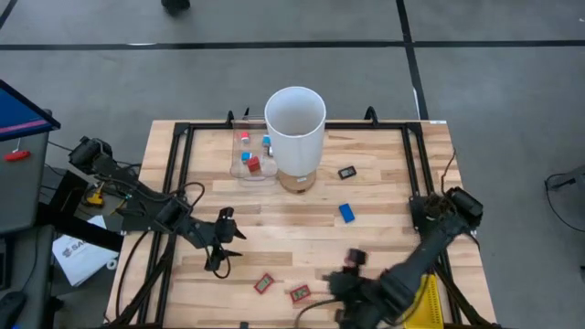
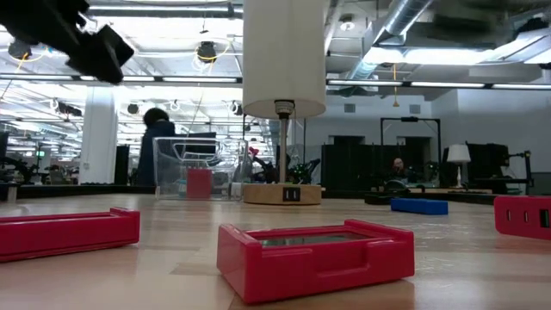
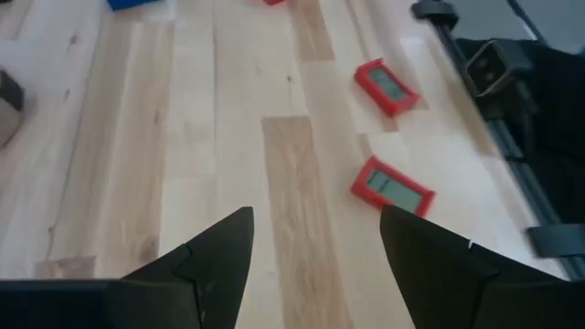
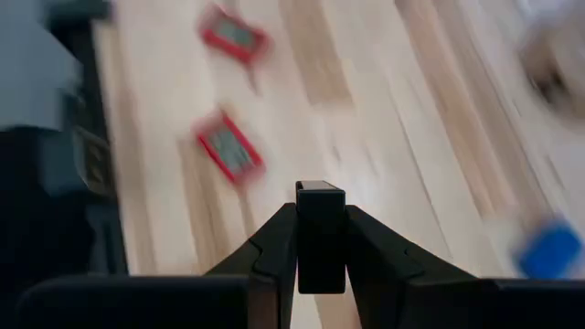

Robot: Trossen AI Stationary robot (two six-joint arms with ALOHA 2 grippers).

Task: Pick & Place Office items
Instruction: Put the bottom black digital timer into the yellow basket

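Wood-plank table [image 1: 384, 164]: flat red rectangular pcs [image 1: 265, 284], right hand [image 4: 321, 274] pinching black block [image 4: 321, 236].

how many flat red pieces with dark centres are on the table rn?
2. One flat red piece lies near the table's front edge; the second flat red piece sits just right of it, apart. More may hide under the right arm.

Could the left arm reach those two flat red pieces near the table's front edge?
Probably yes. The left gripper hangs open close beside the two flat red pieces, with only bare wood between. The right gripper, shut on a black piece, stays off that path.
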